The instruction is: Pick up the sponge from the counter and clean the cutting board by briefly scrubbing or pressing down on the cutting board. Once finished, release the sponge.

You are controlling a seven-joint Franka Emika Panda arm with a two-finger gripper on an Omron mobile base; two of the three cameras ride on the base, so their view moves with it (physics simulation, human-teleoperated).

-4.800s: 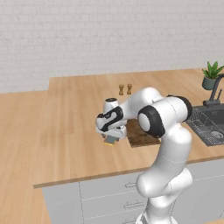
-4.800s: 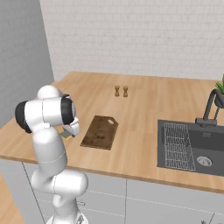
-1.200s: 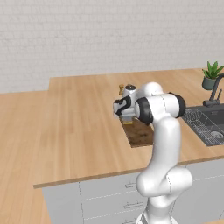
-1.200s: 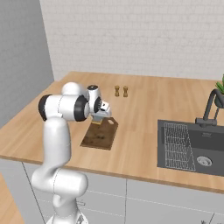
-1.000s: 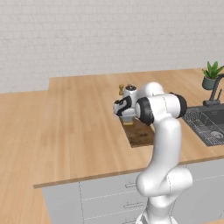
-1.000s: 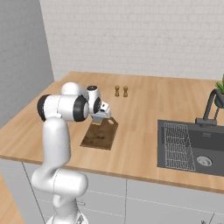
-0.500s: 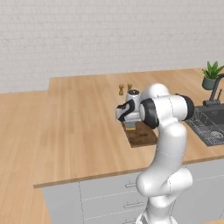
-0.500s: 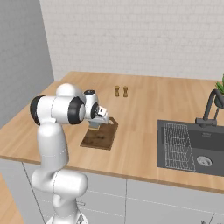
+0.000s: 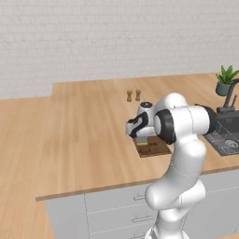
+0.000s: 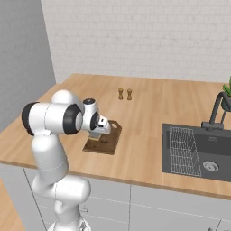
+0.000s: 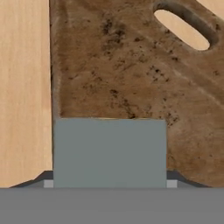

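Note:
The dark brown cutting board [image 11: 131,65] lies flat on the light-wood counter [image 11: 22,87], its pale handle slot [image 11: 181,28] toward the upper right of the hand view. My gripper [image 11: 109,183] is shut on the sponge [image 11: 109,151], whose grey-blue face hangs close over the middle of the board's left edge. From the right base view the gripper [image 10: 96,134] holds the sponge [image 10: 95,133] low over the left part of the cutting board [image 10: 107,140]. In the left base view the gripper [image 9: 138,138] sits about midway along the board's [image 9: 154,147] left side. Contact with the board cannot be told.
Two small brown shakers [image 10: 124,94] stand farther back on the counter. A dark sink basin [image 10: 198,151] with a black faucet [image 10: 215,110] lies to the right, and a potted plant [image 9: 226,80] sits beyond it. The counter's front edge [image 10: 135,180] runs just before the board.
The hand has moved with the sponge from beside the board to just over its surface. The board has stayed in place.

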